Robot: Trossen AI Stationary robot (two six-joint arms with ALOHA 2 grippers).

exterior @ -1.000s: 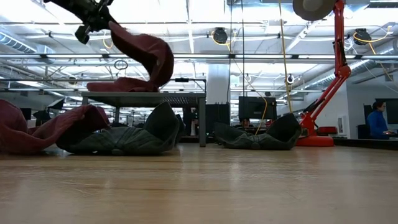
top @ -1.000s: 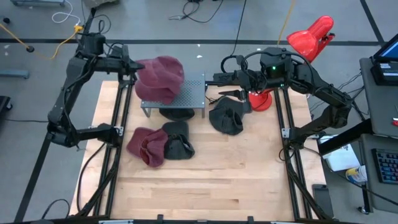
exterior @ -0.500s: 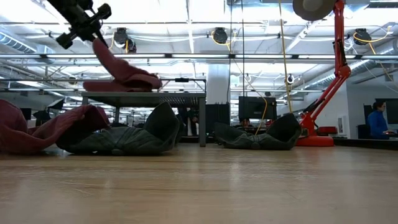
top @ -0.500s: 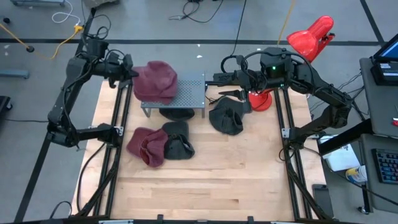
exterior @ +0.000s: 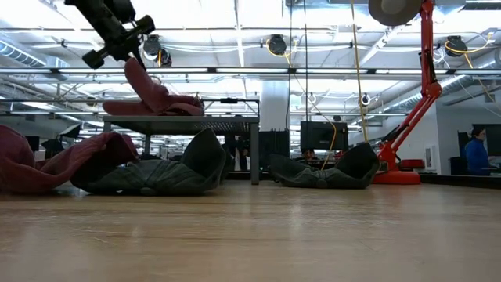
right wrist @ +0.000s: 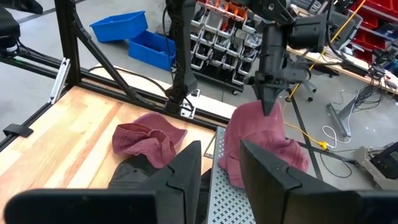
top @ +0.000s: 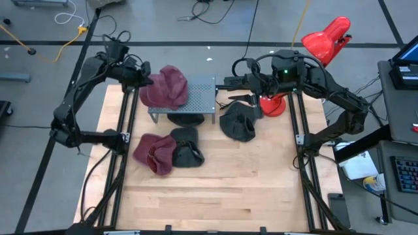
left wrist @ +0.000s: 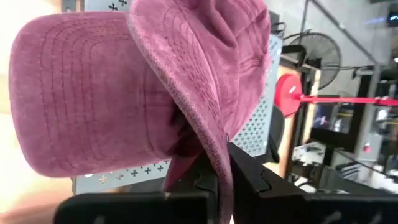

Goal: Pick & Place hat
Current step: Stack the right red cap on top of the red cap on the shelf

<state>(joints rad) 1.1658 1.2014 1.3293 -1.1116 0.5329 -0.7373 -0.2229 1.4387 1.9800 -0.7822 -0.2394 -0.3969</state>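
Note:
A maroon hat (top: 168,88) lies bunched on the left half of a perforated metal stand (top: 199,98) at the table's far side. My left gripper (top: 142,79) is shut on the hat from the stand's left, a little above it (exterior: 129,53). My right gripper (right wrist: 214,174) hangs open and holds nothing, high to the right of the stand, above a dark hat (top: 238,124) lying on the table. A second maroon hat (top: 153,153) and another dark hat (top: 186,149) lie nearer, left of centre. One more dark hat (top: 186,119) lies under the stand. My left gripper pinches the maroon hat's brim edge (left wrist: 219,163) between its two fingers. The fingers slant down from the table's far left side. Most of the hat rests on the stand's top (exterior: 156,106), and the held brim rises from it up to the fingers.
A red desk lamp (top: 326,38) stands at the far right, its base (top: 274,106) beside the right arm. Black frame rails (top: 124,150) run along both sides of the table. The near half of the wooden table (top: 215,196) is bare.
My left gripper has come down and moved toward the stand, tipping further downward, still shut on the hat. The maroon hat, which arched high over the stand, has sunk and settled in a heap on the stand's top.

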